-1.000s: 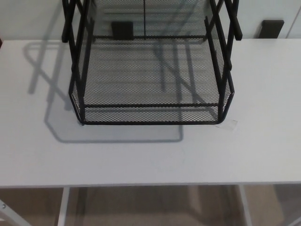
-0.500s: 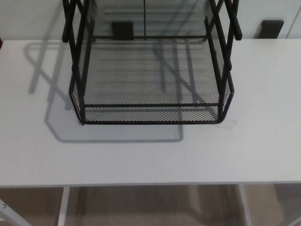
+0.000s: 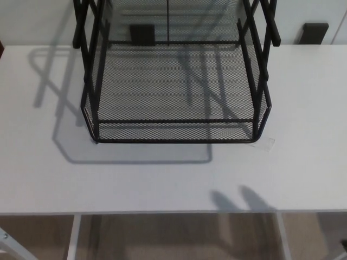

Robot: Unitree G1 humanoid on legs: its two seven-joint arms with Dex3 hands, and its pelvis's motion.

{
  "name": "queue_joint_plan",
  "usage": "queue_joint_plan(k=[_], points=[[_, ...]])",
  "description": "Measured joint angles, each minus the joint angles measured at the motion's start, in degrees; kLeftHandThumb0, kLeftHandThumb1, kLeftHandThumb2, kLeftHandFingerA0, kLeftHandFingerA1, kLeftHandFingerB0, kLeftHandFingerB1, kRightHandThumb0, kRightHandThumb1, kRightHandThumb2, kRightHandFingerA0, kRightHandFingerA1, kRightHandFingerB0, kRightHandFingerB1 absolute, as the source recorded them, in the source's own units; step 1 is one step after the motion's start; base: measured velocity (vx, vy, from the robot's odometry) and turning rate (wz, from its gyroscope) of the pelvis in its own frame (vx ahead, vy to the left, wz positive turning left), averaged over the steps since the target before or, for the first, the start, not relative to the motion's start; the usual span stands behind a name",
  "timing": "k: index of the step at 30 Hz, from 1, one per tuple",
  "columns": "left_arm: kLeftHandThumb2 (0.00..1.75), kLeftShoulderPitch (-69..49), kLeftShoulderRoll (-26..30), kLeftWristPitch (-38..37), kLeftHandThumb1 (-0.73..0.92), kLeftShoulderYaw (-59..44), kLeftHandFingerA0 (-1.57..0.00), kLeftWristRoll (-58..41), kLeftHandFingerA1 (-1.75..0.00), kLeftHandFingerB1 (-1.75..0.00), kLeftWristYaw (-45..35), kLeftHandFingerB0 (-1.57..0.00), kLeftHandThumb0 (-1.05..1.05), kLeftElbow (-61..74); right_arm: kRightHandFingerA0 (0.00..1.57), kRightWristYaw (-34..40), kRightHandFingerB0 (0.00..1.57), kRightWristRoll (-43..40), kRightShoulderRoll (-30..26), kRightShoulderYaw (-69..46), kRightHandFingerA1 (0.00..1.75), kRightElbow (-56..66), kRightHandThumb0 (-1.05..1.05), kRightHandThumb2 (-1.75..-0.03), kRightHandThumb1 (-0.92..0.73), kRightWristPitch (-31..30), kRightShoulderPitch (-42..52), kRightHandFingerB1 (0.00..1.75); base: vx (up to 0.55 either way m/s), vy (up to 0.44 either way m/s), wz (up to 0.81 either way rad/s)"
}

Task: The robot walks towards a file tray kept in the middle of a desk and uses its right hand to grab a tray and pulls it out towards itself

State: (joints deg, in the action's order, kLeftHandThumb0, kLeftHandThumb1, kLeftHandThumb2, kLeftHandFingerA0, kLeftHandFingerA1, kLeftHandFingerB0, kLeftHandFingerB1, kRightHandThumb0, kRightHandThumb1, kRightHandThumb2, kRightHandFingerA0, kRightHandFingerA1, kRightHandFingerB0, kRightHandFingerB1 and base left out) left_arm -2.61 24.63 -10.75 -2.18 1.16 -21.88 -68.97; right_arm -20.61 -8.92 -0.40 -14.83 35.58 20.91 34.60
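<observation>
Black wire-mesh file tray [image 3: 173, 97], its frame of black metal posts, is being seen at the middle of a plain white desk [image 3: 162, 179], towards the back edge. Nothing is being held in the bottom tray, and no writing is being shown on it. A long shadow is being cast on the desk to its left. A small clear tab [image 3: 265, 143] is lying just beside the front right corner. Two rounded shadows [image 3: 238, 199] are being thrown on the front edge. Neither hand is being shown, so their state cannot be told.
</observation>
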Motion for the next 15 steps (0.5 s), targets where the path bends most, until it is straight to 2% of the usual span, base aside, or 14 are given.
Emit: queue_joint_plan(k=[1, 3, 4, 5, 6, 9, 10, 13, 14, 15], points=[[0.59, 0.0, 0.0, 0.0, 0.33, 0.1, -0.44, 0.0, -0.39, -0.34, 0.0, -0.31, -0.32, 0.0, 0.00, -0.1, 0.02, 0.9, 0.3, 0.7, 0.12, 0.8, -0.76, -0.76, -0.43, -0.2, -1.5, 0.33, 0.00, 0.000, 0.00], [0.58, 0.0, 0.0, 0.0, 0.33, 0.2, -0.44, 0.0, -0.39, -0.34, 0.0, -0.31, -0.30, 0.1, 0.00, -0.1, 0.08, 2.6, 0.7, 1.9, 0.15, 1.7, -0.73, -0.74, -0.41, -0.7, -4.1, 0.28, 0.00, 0.000, 0.00], [0.58, 0.0, 0.0, 0.0, 0.32, 0.3, -0.45, 0.1, -0.39, -0.34, 0.0, -0.32, -0.30, 0.1, 0.00, -0.2, 0.00, 3.4, 0.8, 2.5, 0.14, 2.1, -0.74, -0.74, -0.42, -1.0, -5.4, 0.33, 0.00, 0.000, 0.00], [0.58, 0.0, 0.0, 0.0, 0.33, 0.4, -0.45, 0.1, -0.40, -0.34, 0.0, -0.32, -0.32, 0.2, 0.00, -0.2, 0.03, 4.4, 0.9, 3.0, 0.28, 2.4, -0.64, -0.56, -0.53, -1.2, -6.7, 0.44, 0.00, 0.000, 0.00], [0.58, 0.1, 0.0, 0.0, 0.33, 0.4, -0.45, 0.1, -0.39, -0.34, 0.0, -0.32, -0.33, 0.2, 0.00, -0.3, 0.04, 4.6, 1.0, 3.2, 0.27, 2.4, -0.68, -0.78, -0.40, -1.3, -7.1, 0.44, 0.00, 0.000, 0.00], [0.57, 0.1, 0.0, 0.0, 0.34, 0.7, -0.43, 0.1, -0.39, -0.34, 0.0, -0.31, -0.34, 0.5, 0.00, -0.3, 0.04, 7.6, 1.4, 5.0, 0.27, 2.7, -0.69, -0.79, -0.41, -2.2, -11.9, 0.43, 0.00, 0.000, 0.00], [0.58, 0.2, 0.0, 0.0, 0.33, 0.8, -0.42, 0.1, -0.39, -0.34, 0.0, -0.31, -0.34, 0.6, 0.00, -0.3, 0.09, 8.4, 1.5, 5.5, 0.17, 2.7, -0.80, -0.79, -0.46, -2.5, -13.1, 0.36, 0.00, 0.000, 0.00], [0.58, 0.2, 0.0, 0.0, 0.33, 1.1, -0.43, 0.1, -0.39, -0.34, 0.0, -0.31, -0.34, 0.7, 0.00, -0.3, 0.09, 10.9, 2.2, 7.2, 0.21, 2.7, -0.78, -0.82, -0.46, -3.2, -16.6, 0.37, 0.00, 0.000, 0.00], [0.57, 0.2, 0.0, 0.0, 0.34, 1.2, -0.43, 0.1, -0.39, -0.34, 0.0, -0.31, -0.34, 0.7, 0.00, -0.3, 0.03, 11.7, 2.4, 7.7, 0.21, 2.7, -0.70, -0.61, -0.55, -3.5, -17.6, 0.41, 0.00, 0.000, 0.00], [0.56, 0.2, 0.0, 0.0, 0.34, 1.2, -0.43, 0.1, -0.39, -0.34, 0.0, -0.31, -0.35, 0.8, 0.00, -0.3, 0.04, 12.6, 2.6, 8.3, 0.25, 2.7, -0.75, -0.84, -0.45, -3.7, -18.7, 0.40, 0.00, 0.000, 0.00]])
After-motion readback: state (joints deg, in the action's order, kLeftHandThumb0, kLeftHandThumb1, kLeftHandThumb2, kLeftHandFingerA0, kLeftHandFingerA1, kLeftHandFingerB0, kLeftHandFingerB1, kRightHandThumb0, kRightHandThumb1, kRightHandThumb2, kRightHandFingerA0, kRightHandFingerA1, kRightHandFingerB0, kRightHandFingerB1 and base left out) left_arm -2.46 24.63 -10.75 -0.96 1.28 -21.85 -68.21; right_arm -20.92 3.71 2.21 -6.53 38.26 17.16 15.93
